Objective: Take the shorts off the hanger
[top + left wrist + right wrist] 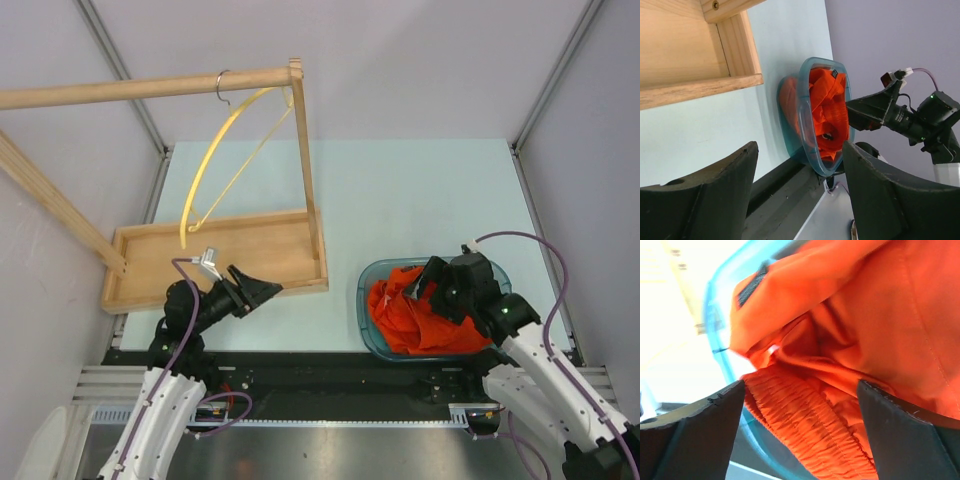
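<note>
Top external view showed the pale table (420, 200) carrying a wooden rack, its rail (130, 88) standing over a tray base (270, 245). Right of the tray sat the teal tub (363, 310), with the shorts (410, 315) bunched inside it, clear of the hanger (203, 175). The hanger hung bare from the rail by its silver hook (222, 85). The right gripper (428, 290) was over the tub, jaws spread wide, orange fabric lying between the fingers but not clamped. The left gripper (265, 288) was held well above the table beside the tray's near right corner, jaws apart and holding nothing, well apart from the tub.
</note>
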`<state>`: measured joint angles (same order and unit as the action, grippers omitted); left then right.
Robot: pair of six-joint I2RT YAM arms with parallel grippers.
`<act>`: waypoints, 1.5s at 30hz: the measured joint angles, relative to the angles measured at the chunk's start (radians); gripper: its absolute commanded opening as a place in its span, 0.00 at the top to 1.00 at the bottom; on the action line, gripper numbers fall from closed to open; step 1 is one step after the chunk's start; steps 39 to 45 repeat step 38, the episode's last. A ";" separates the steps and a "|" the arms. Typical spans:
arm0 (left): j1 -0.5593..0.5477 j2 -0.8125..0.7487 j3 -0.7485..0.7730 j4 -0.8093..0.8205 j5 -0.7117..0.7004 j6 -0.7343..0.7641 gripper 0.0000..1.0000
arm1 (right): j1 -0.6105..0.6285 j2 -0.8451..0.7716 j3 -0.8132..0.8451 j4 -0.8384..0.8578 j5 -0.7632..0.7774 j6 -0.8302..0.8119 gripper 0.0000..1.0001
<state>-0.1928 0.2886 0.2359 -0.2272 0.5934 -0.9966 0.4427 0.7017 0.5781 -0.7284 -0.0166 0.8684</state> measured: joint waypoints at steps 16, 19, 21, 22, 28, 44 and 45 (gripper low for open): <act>-0.018 0.085 0.000 0.084 0.040 -0.006 0.26 | -0.005 -0.142 0.079 -0.045 -0.092 -0.129 0.00; -0.037 0.106 0.000 0.091 0.038 -0.005 0.26 | 0.005 -0.149 0.079 0.013 -0.172 -0.165 0.00; -0.063 0.102 0.000 0.096 0.038 -0.008 0.26 | 0.016 -0.148 0.079 0.069 -0.217 -0.185 0.00; -0.079 0.100 0.000 0.104 0.037 -0.010 0.26 | 0.020 -0.146 0.079 0.097 -0.240 -0.189 0.00; -0.197 0.085 0.000 0.148 0.000 -0.025 0.26 | 0.060 -0.091 0.082 0.234 -0.310 -0.190 0.00; -0.331 0.095 -0.002 0.199 -0.040 -0.035 0.24 | 0.245 0.016 0.068 0.374 -0.305 -0.190 0.00; -0.331 0.095 -0.002 0.199 -0.040 -0.035 0.24 | 0.245 0.016 0.068 0.374 -0.305 -0.190 0.00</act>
